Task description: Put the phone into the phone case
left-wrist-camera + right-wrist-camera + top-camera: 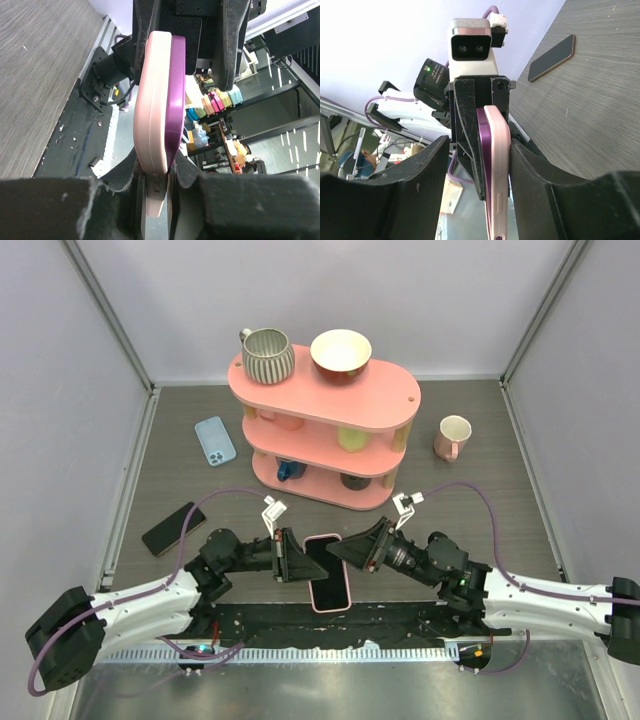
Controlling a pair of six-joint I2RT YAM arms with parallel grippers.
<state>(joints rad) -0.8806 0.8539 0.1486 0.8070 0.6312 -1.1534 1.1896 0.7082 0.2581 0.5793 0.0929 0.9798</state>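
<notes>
Clamping one edge of the rounded pink phone case [152, 110] with the left hand [297, 556], jaws drawn close onto it. Flanking the opposite edge with the right hand [353, 550], jaws set wider than the case is thick; impossible to tell whether pressing or merely bracketing.

Held between the two hands, off the grey wood-grain surface [480, 520], near its front edge, screen upward. Already sitting in the case: the purple-edged phone [176, 95], its dark glass framed by pink all round from overhead. Showing, edge-on from both wrists, a purple band proud of the pink rim, so probably not snapped home along that side.

Judged mostly done: insertion made, with a last squeeze to seat the edges and the setting down left.

Lying further out on the surface, well apart and untouched: a dark slab phone [173, 528] and a light-blue case [215, 440].
</notes>
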